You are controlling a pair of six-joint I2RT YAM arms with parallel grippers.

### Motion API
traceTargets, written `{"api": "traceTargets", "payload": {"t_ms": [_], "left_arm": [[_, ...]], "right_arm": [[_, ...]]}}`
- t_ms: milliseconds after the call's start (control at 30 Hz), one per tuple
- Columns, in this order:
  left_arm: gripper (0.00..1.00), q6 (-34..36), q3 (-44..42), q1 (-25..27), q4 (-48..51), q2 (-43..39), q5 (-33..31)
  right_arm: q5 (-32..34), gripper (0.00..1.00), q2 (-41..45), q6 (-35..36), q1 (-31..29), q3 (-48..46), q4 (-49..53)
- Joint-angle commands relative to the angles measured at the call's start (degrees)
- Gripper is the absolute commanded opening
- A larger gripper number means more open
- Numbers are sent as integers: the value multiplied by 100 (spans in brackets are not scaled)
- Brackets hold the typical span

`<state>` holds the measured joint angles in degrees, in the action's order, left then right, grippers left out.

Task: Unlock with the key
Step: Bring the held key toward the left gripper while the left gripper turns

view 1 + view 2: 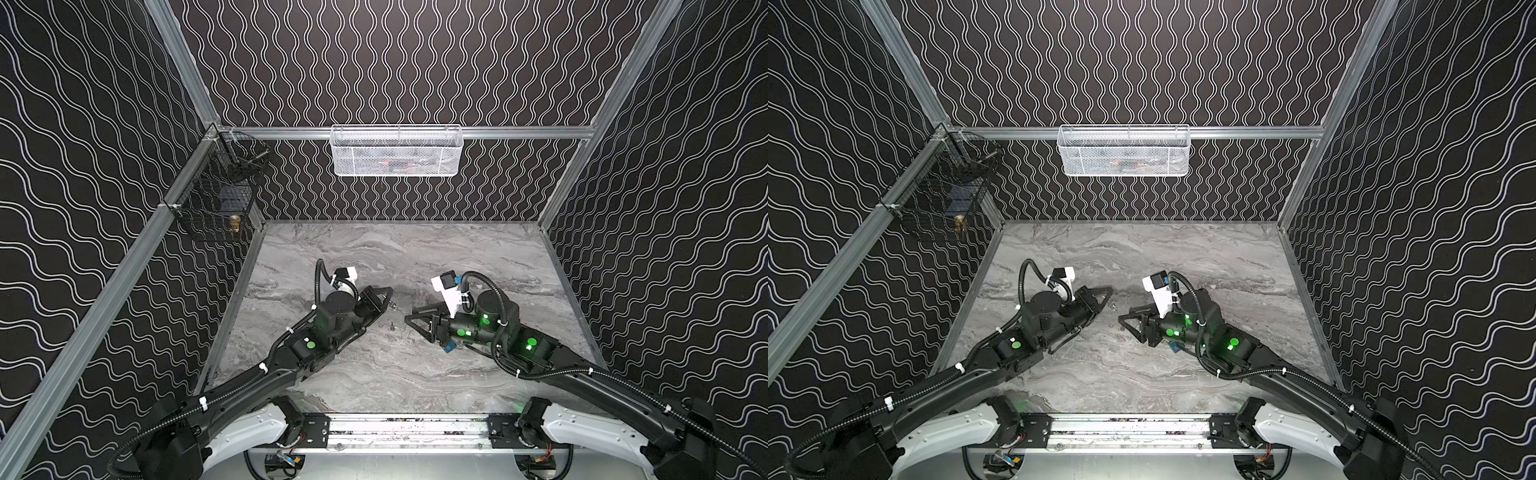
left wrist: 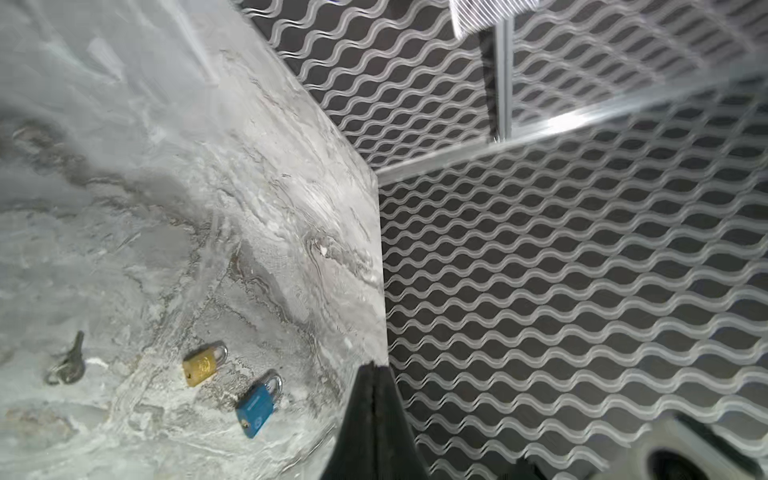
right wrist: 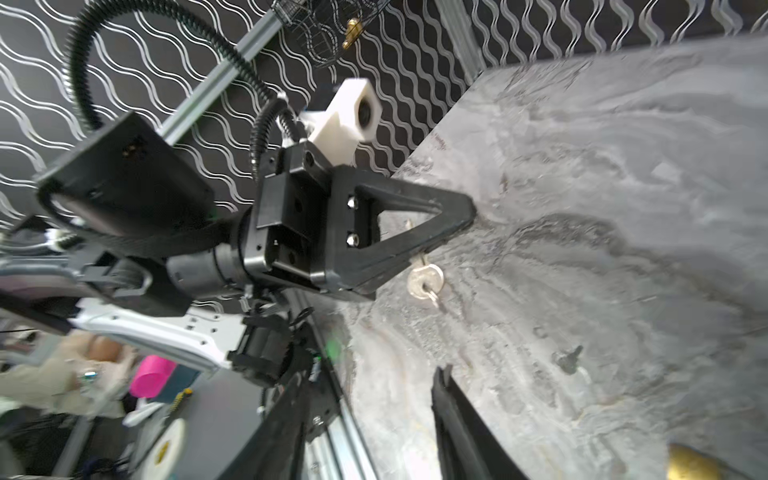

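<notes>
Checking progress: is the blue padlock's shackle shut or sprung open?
Looks shut: the blue padlock lies flat, both shackle ends seated in its body.

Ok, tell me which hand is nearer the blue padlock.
Right. The blue padlock lies just behind the right hand, partly under its arm; the left hand sits farther off, across the gap.

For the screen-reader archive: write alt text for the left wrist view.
A brass padlock and a blue padlock lie close together, not touching, on the grey marbled table, with a dark key apart from them. The left gripper, shut, pokes in from the picture's edge before a black wall with white wavy lines.
</notes>
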<state>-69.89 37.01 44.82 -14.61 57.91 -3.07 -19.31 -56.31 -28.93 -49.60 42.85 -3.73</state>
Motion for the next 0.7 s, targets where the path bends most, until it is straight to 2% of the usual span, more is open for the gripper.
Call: {"api": "traceTargets", "payload": {"t_ms": [0, 133, 400, 500, 600, 667], "left_arm": [[0, 1181, 87, -17, -564, 23, 531], [0, 1770, 333, -20, -682, 136, 1006], [0, 2033, 303, -24, -1532, 334, 1580], [0, 2117, 417, -23, -1547, 453, 1767], [0, 2059, 403, -23, -1740, 522, 1832], [0, 2057, 403, -19, -1753, 544, 1851]], "right_arm": [[-660, 50, 44, -629, 122, -43, -129], [-1123, 51, 59, -979, 520, -157, -565], [-1979, 51, 28, -1311, 1268, -338, -1380], [-2220, 51, -26, -1258, 1310, -310, -1529], [-2136, 51, -106, -1114, 1371, -195, -1285], [-2243, 51, -155, -1215, 1417, -230, -1534]]}}
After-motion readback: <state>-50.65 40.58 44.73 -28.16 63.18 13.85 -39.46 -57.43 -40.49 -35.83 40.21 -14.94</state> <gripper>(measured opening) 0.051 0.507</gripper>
